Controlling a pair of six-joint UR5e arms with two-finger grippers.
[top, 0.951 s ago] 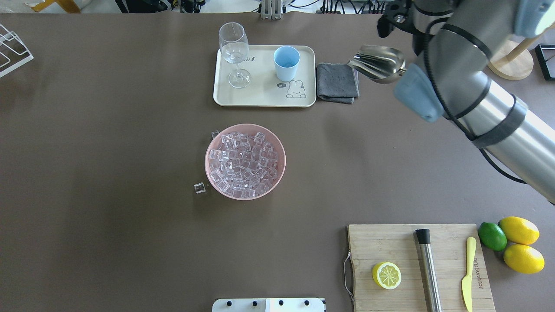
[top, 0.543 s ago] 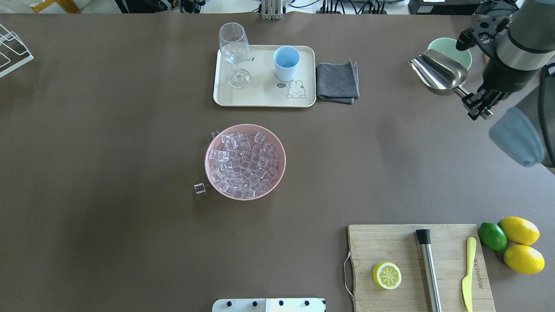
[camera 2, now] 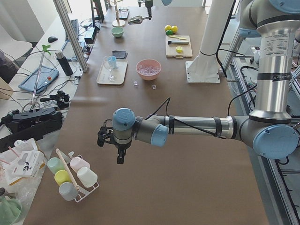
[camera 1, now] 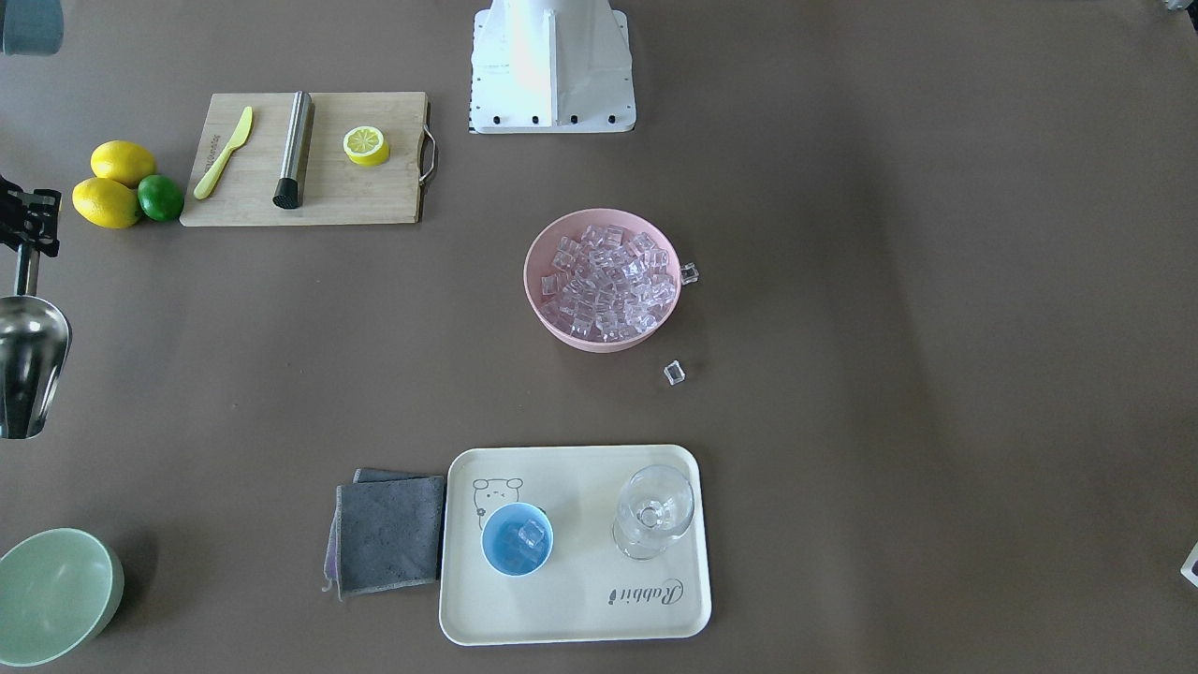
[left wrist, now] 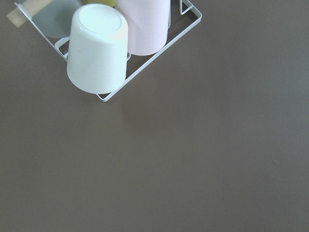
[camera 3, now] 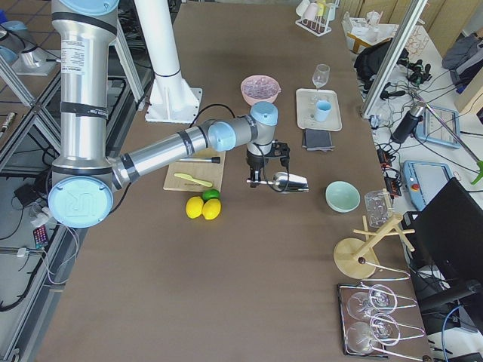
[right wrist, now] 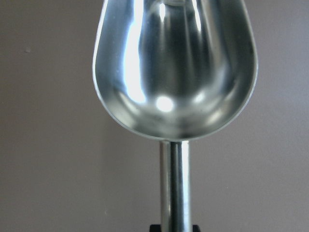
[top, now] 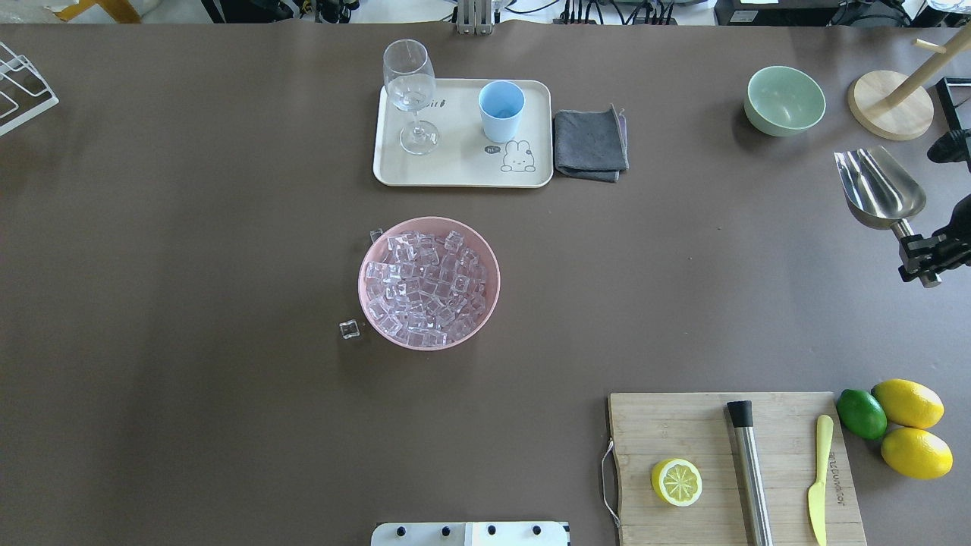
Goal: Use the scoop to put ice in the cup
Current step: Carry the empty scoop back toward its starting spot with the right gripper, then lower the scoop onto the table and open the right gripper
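Clenches the right end effector (top: 922, 262) on the short tubular handle of the scoop (top: 880, 186), off the desk (top: 227, 303) near its right edge. Carries nothing in the trough, bare and shiny in the wrist view.

Finds, just beyond the scoop's mouth, a pale green bowl (top: 785, 98) and a round wooden stand (top: 889, 114). Finds, on the robot's side of it, two lemons (top: 910, 425) and a lime (top: 861, 413) beside a cutting board (top: 705, 425) bearing a lemon half (top: 676, 481), a steel cylinder (top: 751, 470) and a yellow knife (top: 818, 485).

Sets the cup (top: 501, 110) well apart to the left, upright on a cream tray (top: 463, 167), next to a wine glass (top: 410, 83); shows one ice cube (camera 1: 531, 534) inside it from the front camera. Puts a folded grey cloth (top: 590, 144), touching the tray's right side, between cup and scoop.

Heaps the rest of the ice (top: 425, 284) in a pink bowl (top: 361, 292) at mid-desk, with one loose cube (top: 349, 329) near the rim and another (top: 376, 234) against it.

Lays the scoop's long axis roughly from near to far across the desk: handle toward the robot, open mouth away from it and tipped slightly left, hollow side up.

Hangs the left end effector (camera 2: 105, 137) low over the desk's far left end by a rack of upturned cups (left wrist: 96, 48); cannot tell whether released or clenched.
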